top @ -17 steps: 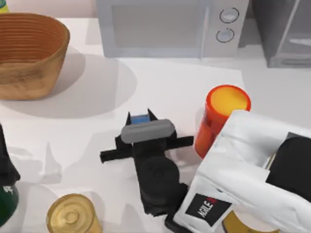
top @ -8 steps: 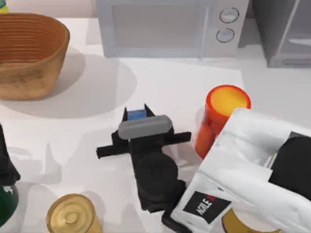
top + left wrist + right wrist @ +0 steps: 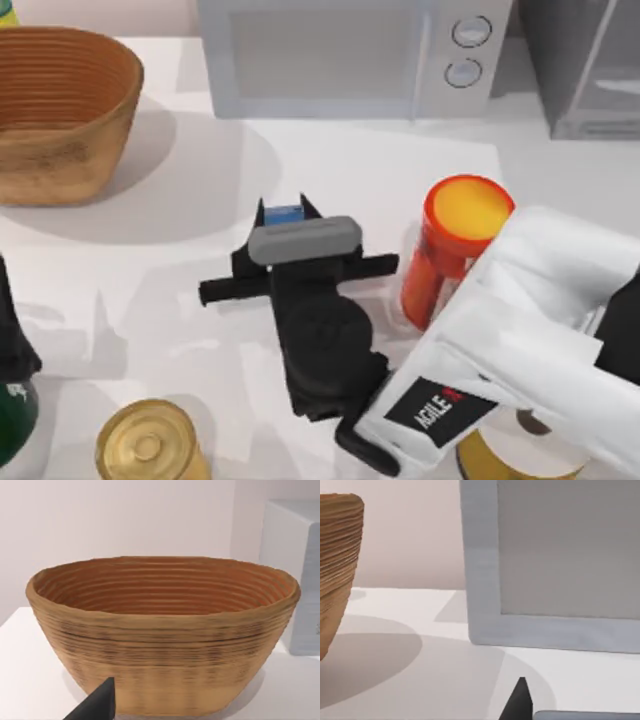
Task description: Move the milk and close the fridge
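Observation:
The milk [image 3: 284,214] shows as a small blue top near the middle of the table, between the two black fingers of my right gripper [image 3: 286,213], which is shut on it. The right arm reaches in from the lower right, its white forearm passing beside the red can. One fingertip [image 3: 519,702] of it shows in the right wrist view, facing the microwave [image 3: 560,560]. The fridge [image 3: 590,70], a grey cabinet, stands at the back right corner, its glassy door panel set at an angle. My left arm [image 3: 8,340] is parked at the left edge.
A woven basket [image 3: 60,110] sits at the back left. The white-grey microwave [image 3: 340,55] stands at the back centre. A red can [image 3: 450,240] is right of the gripper. A yellow-lidded can [image 3: 150,445] and a green bottle [image 3: 12,410] stand at the front left.
My right gripper has carried the milk a little toward the microwave, and its white forearm has swung to the right. The left arm has not moved.

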### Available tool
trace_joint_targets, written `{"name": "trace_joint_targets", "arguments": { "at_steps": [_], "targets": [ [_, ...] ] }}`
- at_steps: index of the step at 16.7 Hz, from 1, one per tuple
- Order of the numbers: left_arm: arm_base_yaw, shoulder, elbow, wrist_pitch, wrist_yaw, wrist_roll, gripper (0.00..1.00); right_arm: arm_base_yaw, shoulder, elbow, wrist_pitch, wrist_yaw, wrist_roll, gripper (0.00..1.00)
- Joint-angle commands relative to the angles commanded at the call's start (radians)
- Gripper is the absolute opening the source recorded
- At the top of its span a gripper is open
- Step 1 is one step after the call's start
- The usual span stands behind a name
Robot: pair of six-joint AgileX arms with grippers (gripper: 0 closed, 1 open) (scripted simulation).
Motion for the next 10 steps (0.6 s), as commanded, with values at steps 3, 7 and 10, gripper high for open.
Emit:
{"name": "trace_joint_targets", "arguments": {
  "at_steps": [3,7,10],
  "targets": [
    [0.0,0.0,0.0,0.0,0.0,0.0,1.0,0.016,-0.019,-0.028,-0.034,0.008,0.002,0.0],
    [0.0,0.0,0.0,0.0,0.0,0.0,1.0,0.015,-0.03,-0.035,-0.051,0.012,-0.003,0.0],
    [0.0,0.0,0.0,0.0,0.0,0.0,1.0,0.013,-0.025,-0.032,-0.049,0.011,-0.001,0.0]
  ]
}}
